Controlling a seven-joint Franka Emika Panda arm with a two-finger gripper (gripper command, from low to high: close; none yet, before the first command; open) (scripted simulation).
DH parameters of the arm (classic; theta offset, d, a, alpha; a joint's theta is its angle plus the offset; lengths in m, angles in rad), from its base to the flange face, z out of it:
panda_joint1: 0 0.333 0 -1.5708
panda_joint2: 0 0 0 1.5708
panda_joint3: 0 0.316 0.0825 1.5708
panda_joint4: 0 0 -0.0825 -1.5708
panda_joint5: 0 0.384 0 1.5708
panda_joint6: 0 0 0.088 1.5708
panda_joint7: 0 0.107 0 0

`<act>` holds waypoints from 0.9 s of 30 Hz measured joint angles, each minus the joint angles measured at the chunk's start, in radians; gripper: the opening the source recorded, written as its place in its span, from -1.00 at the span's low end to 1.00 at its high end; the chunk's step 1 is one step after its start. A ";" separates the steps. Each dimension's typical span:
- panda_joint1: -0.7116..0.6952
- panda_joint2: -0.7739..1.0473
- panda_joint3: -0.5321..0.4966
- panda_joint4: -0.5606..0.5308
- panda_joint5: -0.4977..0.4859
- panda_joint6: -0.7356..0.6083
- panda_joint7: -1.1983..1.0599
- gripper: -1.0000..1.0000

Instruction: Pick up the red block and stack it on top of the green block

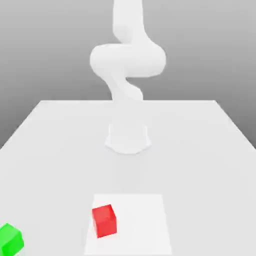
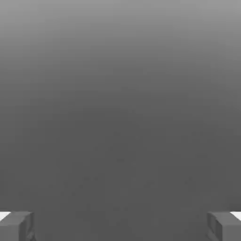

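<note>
The white arm (image 1: 127, 60) rises from its round base (image 1: 128, 137) at the middle of the table (image 1: 50, 145), bends into a thick, smooth elbow, then climbs out of the exterior view's top edge. Its surface is plain, glossy white, all rounded tubes and soft curves.

In the hand view, the gripper (image 2: 120, 226) shows two grey, boxy fingertips (image 2: 16, 226), one at each side, spread wide apart with nothing between them. Behind them is only a flat grey backdrop, shading darker toward the fingertips.

Down on the table, the red block (image 1: 104, 220) sits on a brighter white square patch (image 1: 145, 225), toward that patch's side on the exterior view's left. It's a small, sharp-edged cube, plain-faced and turned slightly. The green block (image 1: 10, 240) rests well apart from it, off the patch, near the exterior view's lower left corner, partly cut off by the edge. Same cube shape, plain bright green faces. The tabletop itself is a smooth, matte, pale grey-white.
</note>
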State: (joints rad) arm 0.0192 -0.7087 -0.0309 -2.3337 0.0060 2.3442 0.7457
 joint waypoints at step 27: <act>0.003 0.982 -0.101 -0.275 0.128 0.535 -0.542 0.00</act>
State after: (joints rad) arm 0.0217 0.2734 -0.1319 -2.6089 0.1343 2.8793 0.2033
